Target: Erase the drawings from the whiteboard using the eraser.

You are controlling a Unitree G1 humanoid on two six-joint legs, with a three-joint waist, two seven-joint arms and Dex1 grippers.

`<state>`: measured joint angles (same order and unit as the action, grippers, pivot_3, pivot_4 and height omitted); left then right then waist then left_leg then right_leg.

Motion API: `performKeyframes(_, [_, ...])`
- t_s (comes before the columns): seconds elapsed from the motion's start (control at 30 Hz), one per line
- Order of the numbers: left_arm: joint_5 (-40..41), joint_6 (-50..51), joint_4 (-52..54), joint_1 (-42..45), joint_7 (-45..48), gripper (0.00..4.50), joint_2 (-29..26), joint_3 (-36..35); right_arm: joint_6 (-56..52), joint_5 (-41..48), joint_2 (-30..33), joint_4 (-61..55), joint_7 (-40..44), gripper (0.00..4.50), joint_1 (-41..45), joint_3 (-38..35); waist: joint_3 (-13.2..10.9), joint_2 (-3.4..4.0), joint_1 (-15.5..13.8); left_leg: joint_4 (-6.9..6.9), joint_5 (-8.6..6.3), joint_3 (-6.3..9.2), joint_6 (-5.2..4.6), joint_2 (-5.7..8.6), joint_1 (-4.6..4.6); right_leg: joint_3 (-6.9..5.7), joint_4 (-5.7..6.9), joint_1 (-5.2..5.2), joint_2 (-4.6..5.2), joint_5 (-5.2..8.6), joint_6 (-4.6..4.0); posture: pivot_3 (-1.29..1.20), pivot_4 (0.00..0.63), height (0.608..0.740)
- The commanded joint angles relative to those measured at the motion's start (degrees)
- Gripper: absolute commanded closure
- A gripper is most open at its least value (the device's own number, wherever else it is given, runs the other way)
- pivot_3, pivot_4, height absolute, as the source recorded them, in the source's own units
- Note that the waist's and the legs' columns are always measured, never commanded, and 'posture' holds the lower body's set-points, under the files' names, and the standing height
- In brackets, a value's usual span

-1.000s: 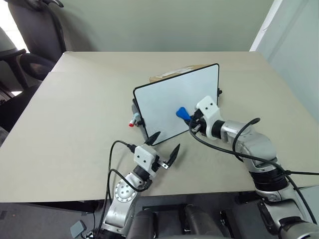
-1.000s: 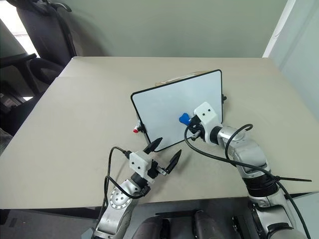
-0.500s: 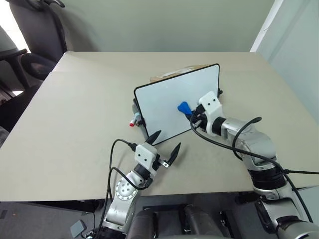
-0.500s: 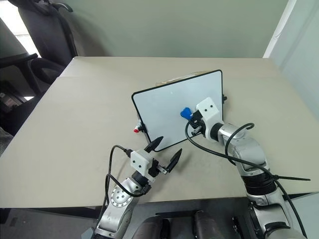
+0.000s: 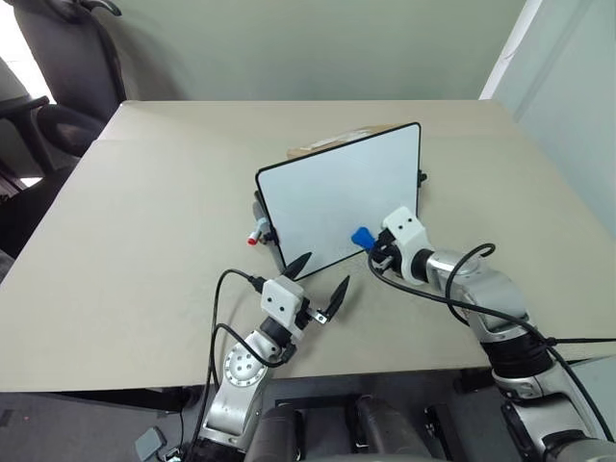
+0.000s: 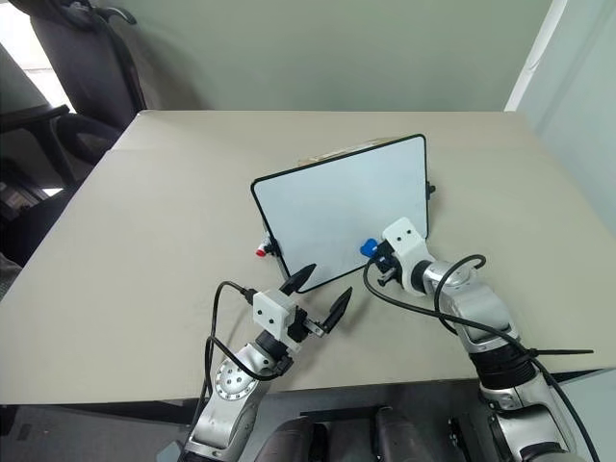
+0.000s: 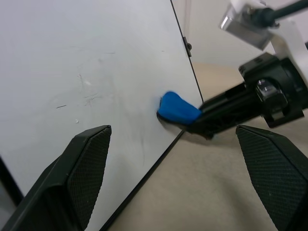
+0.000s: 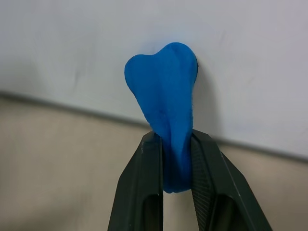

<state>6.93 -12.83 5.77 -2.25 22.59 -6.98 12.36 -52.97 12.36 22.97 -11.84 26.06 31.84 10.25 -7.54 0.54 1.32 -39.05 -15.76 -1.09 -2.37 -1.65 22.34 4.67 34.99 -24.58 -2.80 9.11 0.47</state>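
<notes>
Whiteboard [image 5: 337, 207] with a thin black frame stands tilted near the middle of a beige table [image 5: 144, 241], its white face turned toward the near edge and looking almost clean; in the left wrist view a few faint thin marks [image 7: 89, 98] show on the white face, too slight to tell whether they are marker strokes or scuffs. The right gripper [image 5: 373, 246] reaches in from the right, its two black fingers clamped tight on a small blue eraser [image 5: 362, 235], which is squeezed narrow between them and pressed against the board's face near the middle of its bottom edge, just above the bottom frame. The left gripper [image 5: 314, 281] hovers over the table just in front of the board's near left corner, its fingers spread wide apart and holding nothing, apart from the board. A marker with a red tip [image 5: 256, 233] lies on the table at the board's left edge, partly hidden behind it. A piece of brown cardboard [image 5: 332, 142] peeks out behind the board's far edge. The table top is plain and matte, with a seam running across its far left part. Beyond it rises a pale greenish wall [image 5: 308, 48], with a black office chair [image 5: 77, 58] at the far left and a light panel [image 5: 568, 87] at the far right.
</notes>
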Motion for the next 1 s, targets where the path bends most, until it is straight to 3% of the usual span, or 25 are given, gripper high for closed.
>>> performKeyframes(0.03, [-0.33, -0.84, 0.93, 0.70, 0.27, 0.00, 0.21, 0.23, 1.17, 1.68, -1.49, -4.13, -1.52, 4.00, 5.19, -5.31, 0.00, 0.00, 0.04, 0.01, 0.01, 0.00, 0.01, 0.00, 0.01, 0.00, 0.01, -0.03, 0.00, -0.01, -0.01, 0.00, 0.150, 0.740])
performKeyframes(0.37, [-0.36, -0.77, 1.43, 0.25, 0.54, 0.00, 0.23, 0.62, 1.98, -0.24, 1.96, -4.00, -2.80, 4.00, 2.78, -8.64, 0.00, -0.01, -0.73, -0.03, -0.13, 0.02, -0.21, 0.00, 0.02, -0.01, -0.05, -0.05, 0.03, 0.01, -0.30, 0.00, 0.150, 0.740])
performKeyframes(0.7, [-0.72, -0.77, 2.02, -0.43, 0.54, 0.00, 0.43, 0.88, -3.94, 5.13, 10.91, -10.74, 0.18, 4.00, -6.72, -19.93, 0.00, -0.01, -1.13, 0.03, -0.14, -0.01, -0.20, 0.00, 0.15, -0.01, -0.02, 0.02, 0.04, 0.30, 0.17, 0.00, 0.150, 0.740])
performKeyframes(0.87, [-0.94, -0.68, 2.19, -0.64, 0.48, 0.00, 0.58, 1.15, -8.96, 3.98, 17.07, -7.40, 1.36, 4.00, -13.20, -17.94, 0.00, -0.01, -1.29, -0.02, -0.16, -0.02, -0.21, 0.00, 0.15, 0.00, -0.05, 0.08, 0.04, 0.46, 0.34, 0.00, 0.150, 0.740])
performKeyframes(0.97, [-0.96, -0.63, 2.22, -0.68, 0.66, 0.00, 0.52, 1.24, -9.44, 4.20, 17.43, -6.28, 1.18, 4.00, -14.19, -17.20, 0.00, 0.00, -1.16, -0.02, -0.16, -0.03, -0.20, 0.00, 0.14, 0.00, -0.04, 0.06, 0.04, 0.45, 0.33, 0.00, 0.150, 0.740])
performKeyframes(1.0, [-1.00, -0.62, 2.22, -0.69, 0.68, 0.00, 0.49, 1.27, -9.35, 4.31, 16.99, -6.04, 0.77, 3.69, -13.81, -17.42, 0.00, 0.00, -1.05, -0.02, -0.16, -0.03, -0.19, 0.00, 0.13, 0.00, -0.01, 0.04, 0.04, 0.43, 0.31, 0.00, 0.150, 0.740])
